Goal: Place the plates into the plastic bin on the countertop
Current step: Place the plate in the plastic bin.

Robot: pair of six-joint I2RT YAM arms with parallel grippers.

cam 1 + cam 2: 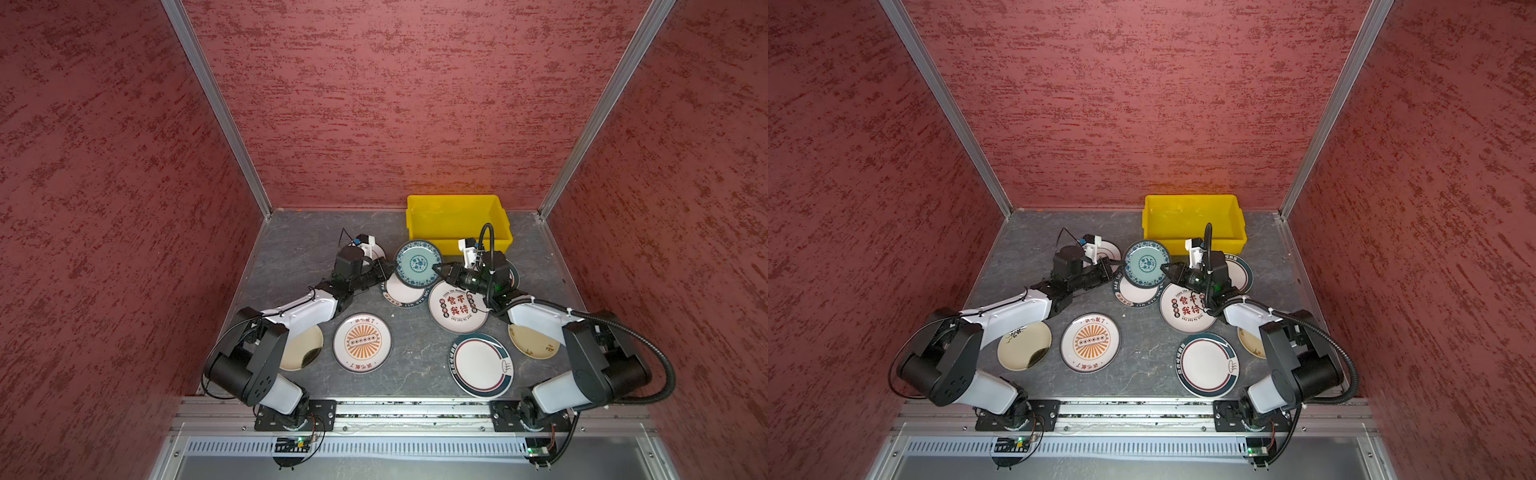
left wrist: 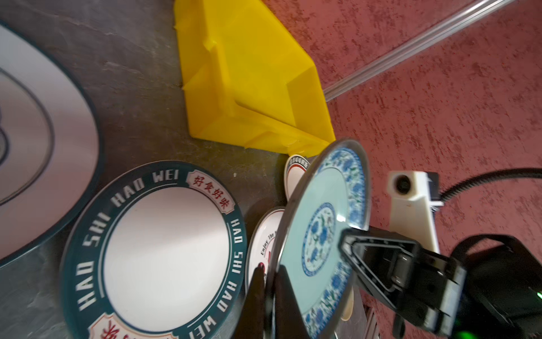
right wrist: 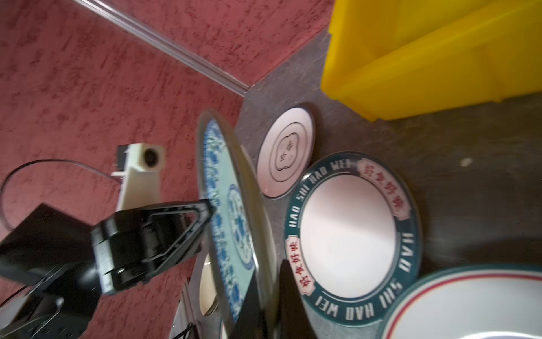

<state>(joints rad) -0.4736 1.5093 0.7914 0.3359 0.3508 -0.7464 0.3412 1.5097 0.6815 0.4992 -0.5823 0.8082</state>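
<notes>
Cream plate (image 1: 301,349): laid flat on the countertop (image 1: 291,249) at the far left, partly hidden under the left arm.
Left gripper (image 1: 390,271): clamped on the left rim of the blue flower plate.
Sunburst plate (image 1: 361,342): laid flat near the front, touched by nothing.
Blue flower plate (image 1: 417,264): held up off the countertop by both grippers and tipped. It is above the green-rim plate (image 1: 405,293) and just in front of the bin.
Right gripper (image 1: 437,268): pressed together on the right rim of the same plate.
Red-word plate (image 1: 457,307): laid flat under the right arm.
Plastic bin (image 1: 449,232): set at the back right by the wall. No plate is seen inside it.
Risk one: the plate is pinched only at its thin rim. If one arm is moved faster than the other, the plate may be twisted and pulled loose.
Risk two: if it is dropped, the plates below may be hit and chipped.
Risk three: if it is not lifted high enough, the front lip of the bin may be bumped and the bin pushed back.
</notes>
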